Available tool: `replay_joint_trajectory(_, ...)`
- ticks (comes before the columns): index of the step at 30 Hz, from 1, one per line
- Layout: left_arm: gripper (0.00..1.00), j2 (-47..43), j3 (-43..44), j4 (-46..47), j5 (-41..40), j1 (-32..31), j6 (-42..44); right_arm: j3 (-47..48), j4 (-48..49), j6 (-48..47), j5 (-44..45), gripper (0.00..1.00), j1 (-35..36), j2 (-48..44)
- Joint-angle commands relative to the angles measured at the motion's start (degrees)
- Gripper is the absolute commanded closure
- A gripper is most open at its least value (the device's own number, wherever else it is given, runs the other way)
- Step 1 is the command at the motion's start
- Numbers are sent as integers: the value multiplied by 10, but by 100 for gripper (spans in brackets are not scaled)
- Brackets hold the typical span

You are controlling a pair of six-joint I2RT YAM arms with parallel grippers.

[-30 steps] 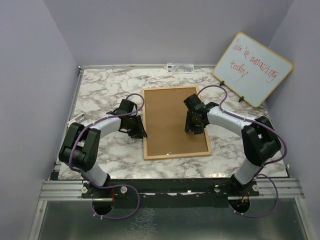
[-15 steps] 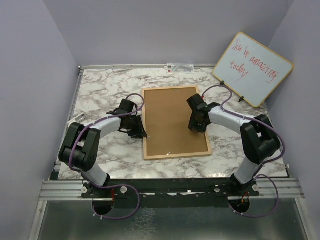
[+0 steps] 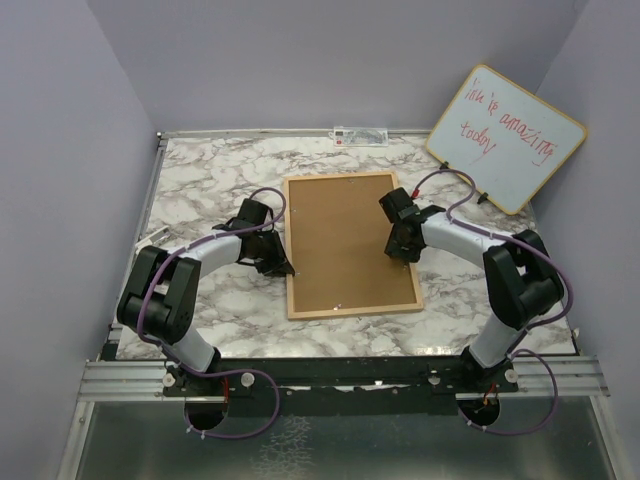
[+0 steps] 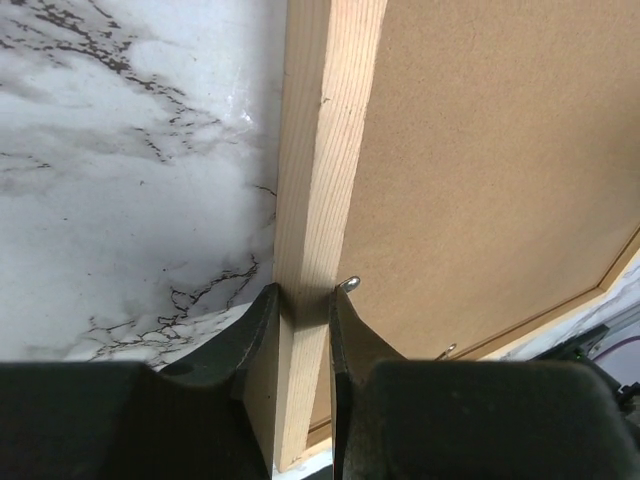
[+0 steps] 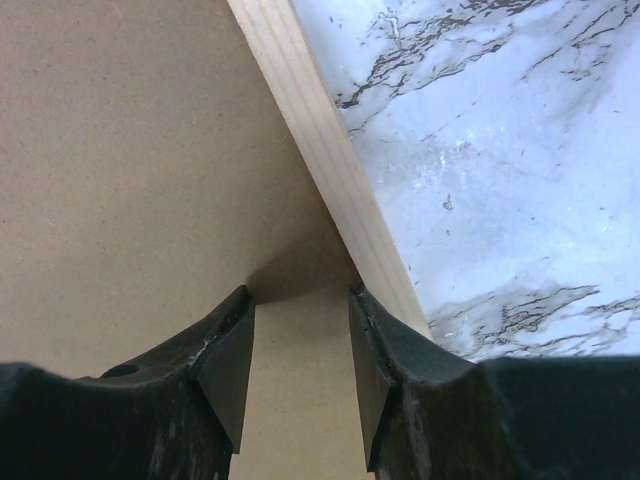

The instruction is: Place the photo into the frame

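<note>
Frame (image 3: pixel 355 308) of light wood is laid flat on the marble bench (image 3: pixel 210 180), brown backing (image 3: pixel 345 240) uppermost. Its left rail is clamped by the left pincer (image 4: pixel 305 310). The right pincer (image 5: pixel 300 300) is held half open above the backing, gripping nothing.

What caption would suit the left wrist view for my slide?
Left gripper closed on the edge rail of the light-wood frame, brown backing board facing up, on a marble-patterned table.
</note>
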Motion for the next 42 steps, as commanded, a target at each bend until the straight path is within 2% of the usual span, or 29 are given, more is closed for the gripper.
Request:
replay_joint_trajectory(1, 100, 15, -27, 37, -71, 11, -57, -29, -60, 4, 42, 58, -12, 5)
replay_joint_trajectory(14, 100, 12, -23, 43, -115, 10, -158, -42, -93, -36, -68, 60, -12, -26)
replay_joint_trajectory(18, 100, 14, -26, 45, -120, 11, -169, -42, -114, -43, -73, 61, -12, -38)
replay_joint_trajectory(24, 100, 22, -20, 49, -101, 11, -156, -2, -112, -52, -75, 60, -15, -50)
replay_joint_trajectory(30, 98, 12, 4, 50, -75, 11, -94, 57, -105, -60, -44, 56, -25, -37)
replay_joint_trajectory(33, 86, 1, 22, 30, -79, 11, -59, 71, -88, -65, -51, 55, -44, -31)
replay_joint_trajectory(37, 48, -14, 73, 0, -94, 19, 8, 60, -44, -78, -101, 51, -46, -56)
replay_joint_trajectory(39, 35, -5, 120, -7, -93, 24, 42, 37, -26, -79, -139, 47, -45, -80)
replay_joint_trajectory(42, 22, 32, 210, -12, -96, 27, 88, -11, 6, -86, -231, 38, -47, -122)
